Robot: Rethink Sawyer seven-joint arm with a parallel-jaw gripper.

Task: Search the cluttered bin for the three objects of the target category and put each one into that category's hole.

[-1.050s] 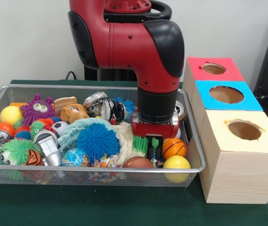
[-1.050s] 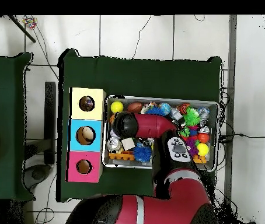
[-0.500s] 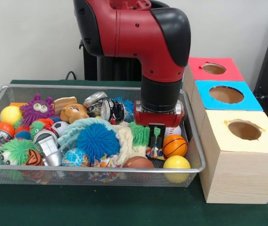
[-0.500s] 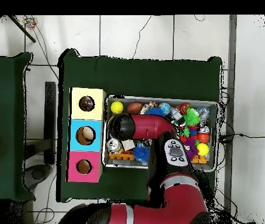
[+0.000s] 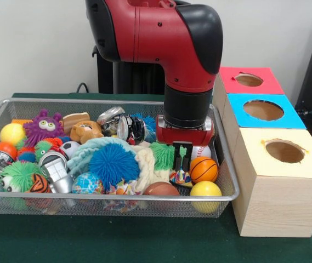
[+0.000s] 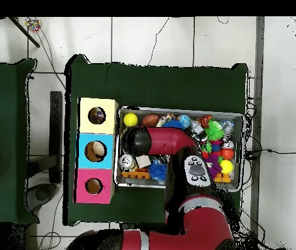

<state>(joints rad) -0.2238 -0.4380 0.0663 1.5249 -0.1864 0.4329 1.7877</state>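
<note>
A small multicoloured toy (image 5: 164, 155) hangs at the tips of the robot's black gripper (image 5: 179, 158), just above the clutter at the right end of a silver wire-mesh bin (image 5: 228, 174). The fingers look closed on the toy's edge, though how firm the grip is cannot be told. Directly below lie an orange mini basketball (image 5: 203, 170), a brown football (image 5: 161, 189) and a yellow ball (image 5: 205, 189). To the right of the bin stands a row of three wooden boxes, each with a round hole in its lid: a yellow-topped box (image 5: 283, 152) nearest the camera, a blue-topped box (image 5: 263, 110) in the middle, a red-topped box (image 5: 249, 80) farthest.

To do this step well, the arm should probably rise straight until the toy clears the bin's rim, then travel slowly over the matching hole; which hole matches cannot be judged here. A sideways swing could shake the toy loose.
</note>
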